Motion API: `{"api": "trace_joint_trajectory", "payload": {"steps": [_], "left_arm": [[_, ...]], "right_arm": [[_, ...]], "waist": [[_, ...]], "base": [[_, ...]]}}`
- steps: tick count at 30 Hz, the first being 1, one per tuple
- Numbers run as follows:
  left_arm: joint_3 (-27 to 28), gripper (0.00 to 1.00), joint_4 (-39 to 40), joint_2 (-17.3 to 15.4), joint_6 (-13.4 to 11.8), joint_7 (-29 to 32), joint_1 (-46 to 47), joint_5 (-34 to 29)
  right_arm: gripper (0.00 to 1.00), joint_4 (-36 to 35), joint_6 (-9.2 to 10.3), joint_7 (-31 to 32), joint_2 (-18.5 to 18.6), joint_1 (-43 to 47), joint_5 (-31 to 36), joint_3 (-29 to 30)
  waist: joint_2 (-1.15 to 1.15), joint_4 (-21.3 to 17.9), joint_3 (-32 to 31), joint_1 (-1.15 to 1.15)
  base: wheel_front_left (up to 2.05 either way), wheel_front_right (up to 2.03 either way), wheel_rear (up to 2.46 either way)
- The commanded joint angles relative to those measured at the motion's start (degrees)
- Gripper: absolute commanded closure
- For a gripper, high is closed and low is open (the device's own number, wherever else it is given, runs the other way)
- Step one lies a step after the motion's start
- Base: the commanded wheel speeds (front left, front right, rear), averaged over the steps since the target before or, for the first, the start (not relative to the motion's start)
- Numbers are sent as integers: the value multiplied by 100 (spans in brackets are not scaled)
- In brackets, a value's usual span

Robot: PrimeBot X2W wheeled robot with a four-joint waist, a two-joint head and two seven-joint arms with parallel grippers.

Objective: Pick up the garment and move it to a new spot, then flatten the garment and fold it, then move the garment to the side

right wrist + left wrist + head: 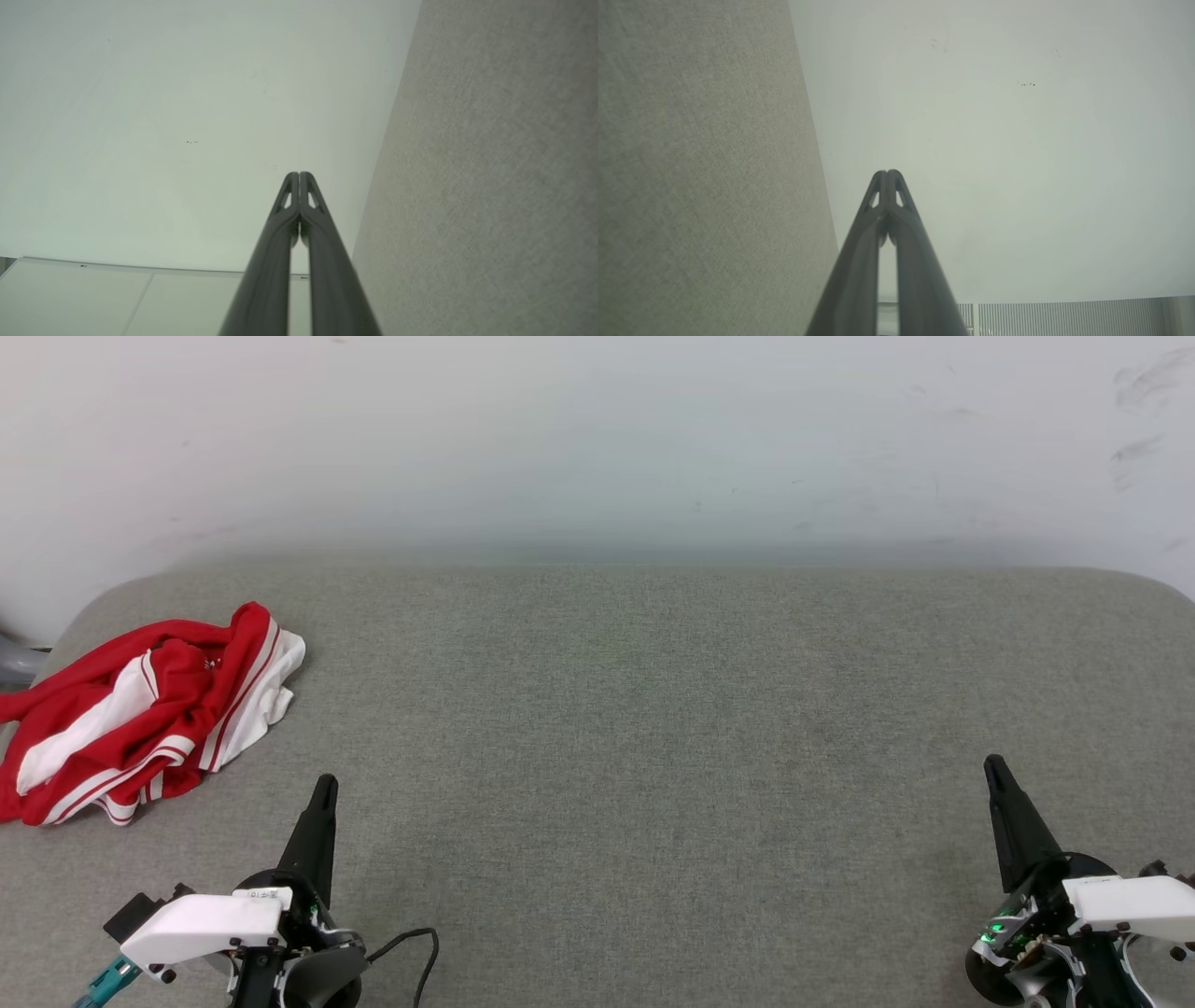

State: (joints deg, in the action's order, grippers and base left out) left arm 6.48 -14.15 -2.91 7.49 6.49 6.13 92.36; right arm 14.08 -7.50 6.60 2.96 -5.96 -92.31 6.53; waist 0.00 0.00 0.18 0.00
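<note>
The garment (140, 709), red with white sleeves and striped trim, lies crumpled at the far left of the grey fabric surface (635, 728). My left gripper (324, 786) hovers at the lower left, just right of and nearer than the garment, apart from it, fingers shut with nothing held. At the lower right my right gripper (993, 766) is also shut and empty, far from the garment. In the left wrist view the left gripper (887, 173) has its tips pressed together; in the right wrist view the right gripper (299, 175) looks the same.
A pale wall (597, 439) rises behind the surface's far edge. A black cable (420, 952) loops beside the left arm. The surface's rounded left corner lies just behind the garment, whose left part drapes at that side.
</note>
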Motion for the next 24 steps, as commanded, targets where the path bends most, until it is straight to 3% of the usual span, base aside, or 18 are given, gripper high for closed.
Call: {"api": "trace_joint_trajectory", "payload": {"steps": [1, 24], "left_arm": [[15, 100, 6, 8, 12, 26, 35, 12], [16, 100, 6, 8, 12, 26, 35, 12]], "right_arm": [[100, 4, 2, 4, -14, -64, -17, -2], [100, 4, 2, 4, -14, -64, -17, -3]], "waist": [[0, 0, 0, 0], [0, 0, 0, 0]], "base": [[0, 0, 0], [0, 0, 0]]}}
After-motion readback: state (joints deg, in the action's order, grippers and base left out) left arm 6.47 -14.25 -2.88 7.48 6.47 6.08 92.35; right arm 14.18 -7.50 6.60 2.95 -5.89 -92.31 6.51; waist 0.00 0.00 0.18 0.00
